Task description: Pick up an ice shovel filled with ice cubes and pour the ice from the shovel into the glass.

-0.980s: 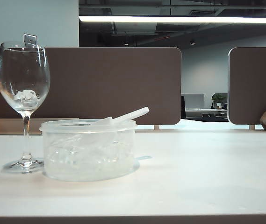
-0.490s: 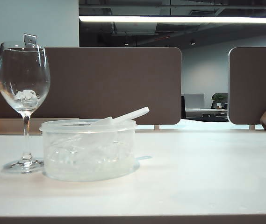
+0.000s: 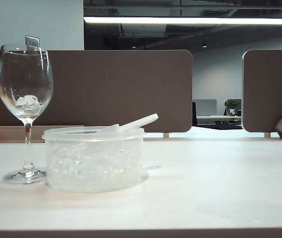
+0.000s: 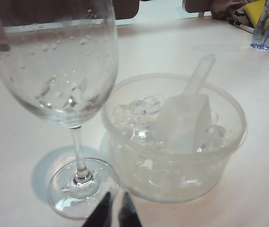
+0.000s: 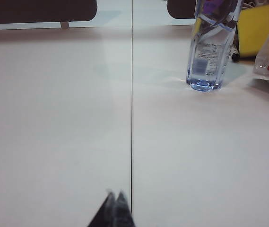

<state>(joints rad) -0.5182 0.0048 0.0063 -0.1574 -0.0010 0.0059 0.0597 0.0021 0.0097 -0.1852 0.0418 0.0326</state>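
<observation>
Currently the ice shovel (image 4: pixel 185 119) is seen lying in the round plastic tub (image 4: pixel 229 142), its blade resting on the ice cubes (image 4: pixel 139 113) and its thin handle slanting up over the tub's far rim, away from the left wrist camera. In the exterior view the handle (image 3: pixel 140 121) is shown pointing up and to the right above the tub (image 3: pixel 95 161). The glass (image 3: pixel 26 89) stands upright on the table (image 3: pixel 220 178) just beside the tub on its left, with a few pieces of ice already in its bowl.

The left gripper (image 4: pixel 111 213) is held well above the table, short of the glass, with the tub just beyond; its fingertips are drawn nearly together, a thin gap remaining, and nothing is held. The right gripper (image 5: pixel 113 208) is closed on nothing above bare table, with a water bottle (image 5: pixel 211 45) and a few other things ahead of it. The left arm is therefore judged nearer, though the handle is turned away from its jaws, so a reach over the tub would be called for.

Neither arm is seen in the exterior view. How far the right gripper stands from the tub cannot be told, and the shovel's blade is hard to separate from the ice beneath it.
</observation>
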